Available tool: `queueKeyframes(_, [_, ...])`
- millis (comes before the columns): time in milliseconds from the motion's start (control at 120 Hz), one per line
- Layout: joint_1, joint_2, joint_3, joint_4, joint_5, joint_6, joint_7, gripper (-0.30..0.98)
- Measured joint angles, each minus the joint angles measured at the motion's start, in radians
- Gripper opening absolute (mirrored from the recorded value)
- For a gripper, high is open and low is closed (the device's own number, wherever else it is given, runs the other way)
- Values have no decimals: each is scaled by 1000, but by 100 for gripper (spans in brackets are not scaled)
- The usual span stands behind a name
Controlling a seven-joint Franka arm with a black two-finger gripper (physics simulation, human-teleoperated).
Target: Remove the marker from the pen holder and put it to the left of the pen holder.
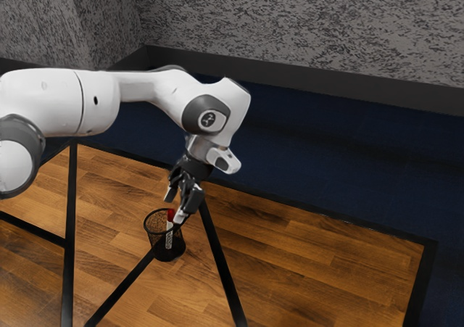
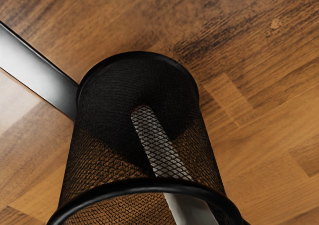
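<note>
Pincer (image 1: pixel 175 207) is held wide open, and it's poised right at the rim of the black mesh pen holder (image 1: pixel 177 248)! Inside, the red-ended marker (image 1: pixel 170 233) is propped at a lean, ungripped, red end up.

pen holder (image 2: pixel 89 155): wire mesh | marker (image 2: pixel 189 210): smooth | table (image 1: pixel 304 262): grained wood | arm (image 1: pixel 43 98): smooth, glossy | floor (image 1: pixel 348 167): matt

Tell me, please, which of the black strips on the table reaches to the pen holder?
The black strip slanting up from the exterior view's lower edge to the pen holder; the others pass clear of it.
</note>
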Motion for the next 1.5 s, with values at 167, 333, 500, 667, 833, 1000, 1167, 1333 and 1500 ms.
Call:
queueKeyframes(167, [-2, 18, 12, 9, 0, 2, -10, 47])
queueKeyframes(333, [-2, 10, 8, 14, -5, -1, -20, 37])
queueKeyframes(500, [1, 3, 4, 14, -22, -44, -29, 16])
queueKeyframes(667, [5, 0, 4, 14, -35, -100, -35, 9])
queueKeyframes(833, [8, 0, 4, 16, -36, -132, -42, -2])
queueKeyframes(1000, [29, -77, 8, -6, -48, -144, -54, -6])
queueKeyframes(1167, [75, -228, 11, -59, -73, -173, -62, -7])
queueKeyframes(1333, [182, -289, 12, -83, -86, -247, -67, -8])
queueKeyframes(1500, [274, -204, 15, -117, -91, -325, -73, -7])
